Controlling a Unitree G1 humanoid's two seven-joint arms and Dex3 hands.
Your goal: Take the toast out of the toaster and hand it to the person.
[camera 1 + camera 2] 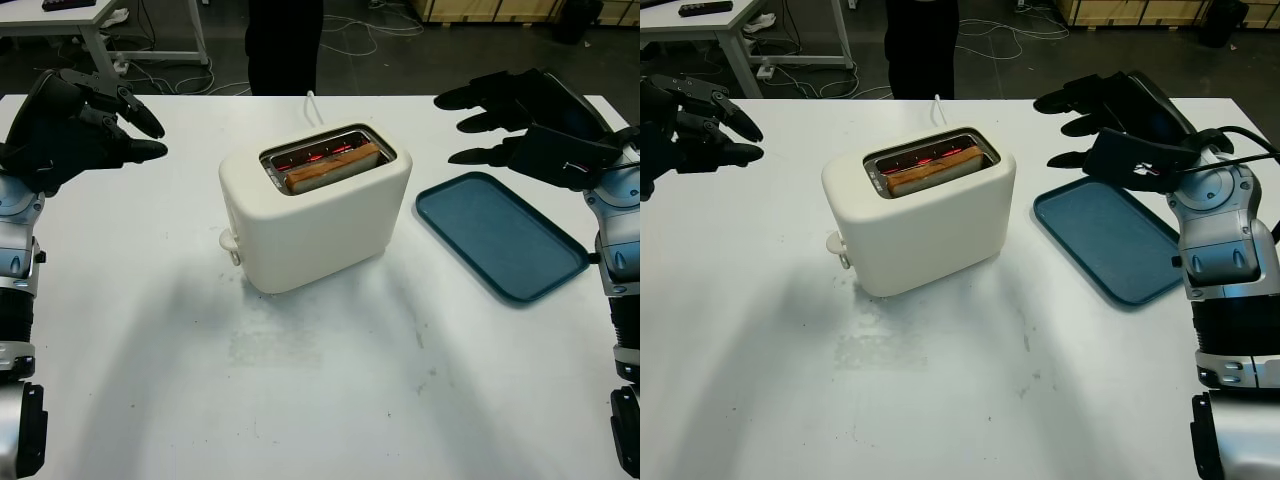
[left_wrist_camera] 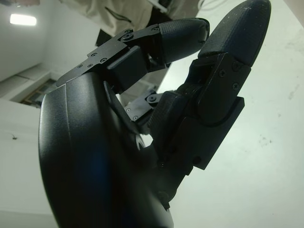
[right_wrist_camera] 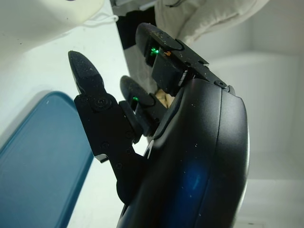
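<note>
Toaster (image 1: pixel 315 215): cream-coloured, standing near the middle of the white tabletop (image 1: pixel 330 400), slot glowing red inside
Toast (image 1: pixel 333 167): sitting in the toaster's slot, its top edge poking out just above the rim
Tray (image 1: pixel 497 233): blue, lying flat just to the right of the toaster
Left hand (image 1: pixel 75 122): raised over the tabletop's far left side, well apart from the toaster, nearly closed and holding nothing
Right hand (image 1: pixel 1110 125): hovering above the tray's far end, released, nothing in it
Person (image 1: pixel 285 45): standing at the far edge of the tabletop, beige top and dark trousers
</note>
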